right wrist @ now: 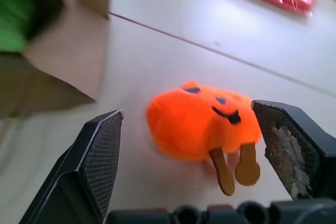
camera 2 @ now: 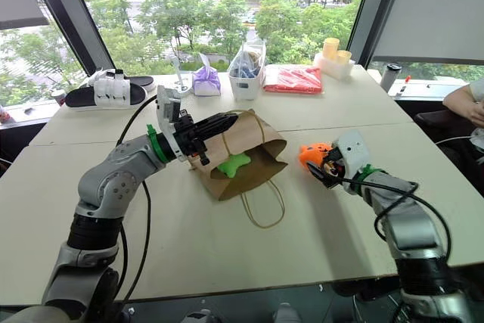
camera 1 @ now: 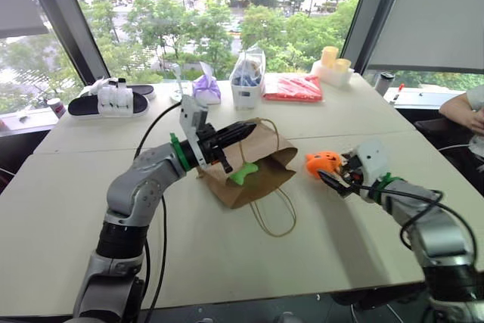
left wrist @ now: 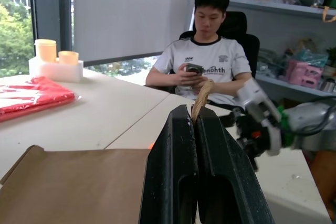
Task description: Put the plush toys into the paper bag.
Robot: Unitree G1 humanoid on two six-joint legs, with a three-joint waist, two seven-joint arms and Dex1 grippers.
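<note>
Pale table (camera 1: 227,262) set against big windows with green trees outside; a seated person (left wrist: 210,61) at the right edge, looking at a phone. Far side of the table holds black-and-white sandals (camera 1: 110,101), a purple cloth bundle (camera 1: 206,88), a clear plastic bag of items (camera 1: 248,77), a red packet (camera 1: 293,87) and yellow cups (camera 1: 333,58).

Paper bag (camera 1: 253,164) lies on its side at table centre, mouth toward the right and near. Green plush toy (camera 1: 243,173) sits just inside the mouth. One cord handle loop (camera 1: 274,217) trails on the table nearside.

Left gripper (camera 1: 240,132) is clamped tight on the bag's other cord handle (left wrist: 202,95), holding the upper edge up.

Orange plush toy (right wrist: 202,121) lies on the table right of the bag. Right gripper (right wrist: 199,145) is spread wide, one finger on each side of the orange toy, pads not touching it.
</note>
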